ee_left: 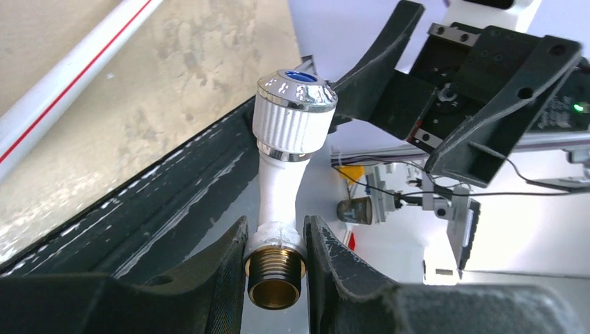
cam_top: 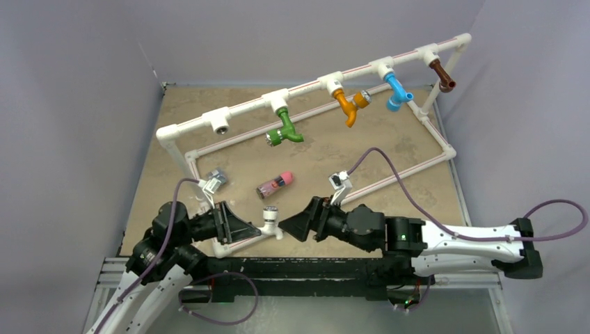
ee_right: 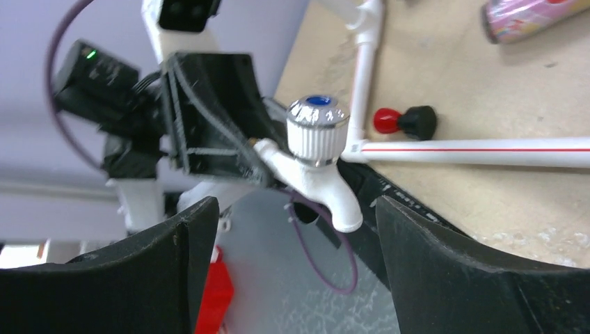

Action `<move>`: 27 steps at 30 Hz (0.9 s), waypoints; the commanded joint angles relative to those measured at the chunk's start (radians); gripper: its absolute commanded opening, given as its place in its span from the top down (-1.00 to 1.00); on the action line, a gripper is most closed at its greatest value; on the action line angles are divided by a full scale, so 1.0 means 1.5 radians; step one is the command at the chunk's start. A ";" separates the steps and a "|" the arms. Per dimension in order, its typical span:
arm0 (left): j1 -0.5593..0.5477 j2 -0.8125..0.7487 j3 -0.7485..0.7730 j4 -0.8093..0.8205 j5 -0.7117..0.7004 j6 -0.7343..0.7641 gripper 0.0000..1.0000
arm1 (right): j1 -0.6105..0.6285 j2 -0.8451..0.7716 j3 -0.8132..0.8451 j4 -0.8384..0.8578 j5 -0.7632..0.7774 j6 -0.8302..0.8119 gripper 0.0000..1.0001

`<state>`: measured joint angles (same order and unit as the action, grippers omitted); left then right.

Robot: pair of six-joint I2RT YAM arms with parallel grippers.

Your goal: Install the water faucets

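Four faucets hang from the far rail of the white pipe frame: green, orange, blue and brown, left to right. One fitting at the rail's left end shows an empty socket, which looks like the place for the last tap.

That tap, the white faucet, is well apart from it, up in the air at the near edge of the table between the two arms. The left gripper pinches it by the collar just above the brass thread. The thread points back into the gripper, the knob points up and the spout sticks out toward the right.

The right gripper faces it with fingers spread wide, one on each side of knob and spout, touching neither. To me this reads as a hand-over pose. With the thread turned toward the left palm it could hardly be screwed in, and a grip at the spout end would free it.
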<state>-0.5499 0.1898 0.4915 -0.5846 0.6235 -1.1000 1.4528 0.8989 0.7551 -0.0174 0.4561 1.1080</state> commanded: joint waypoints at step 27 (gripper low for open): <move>0.004 0.014 -0.037 0.525 0.154 -0.227 1.00 | 0.003 -0.028 0.069 0.164 -0.254 -0.206 -0.14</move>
<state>-0.5499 0.2161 0.4316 0.1165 0.8394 -1.4082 1.4528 0.8398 0.7906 0.1623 0.1001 0.8406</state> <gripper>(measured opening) 0.290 0.594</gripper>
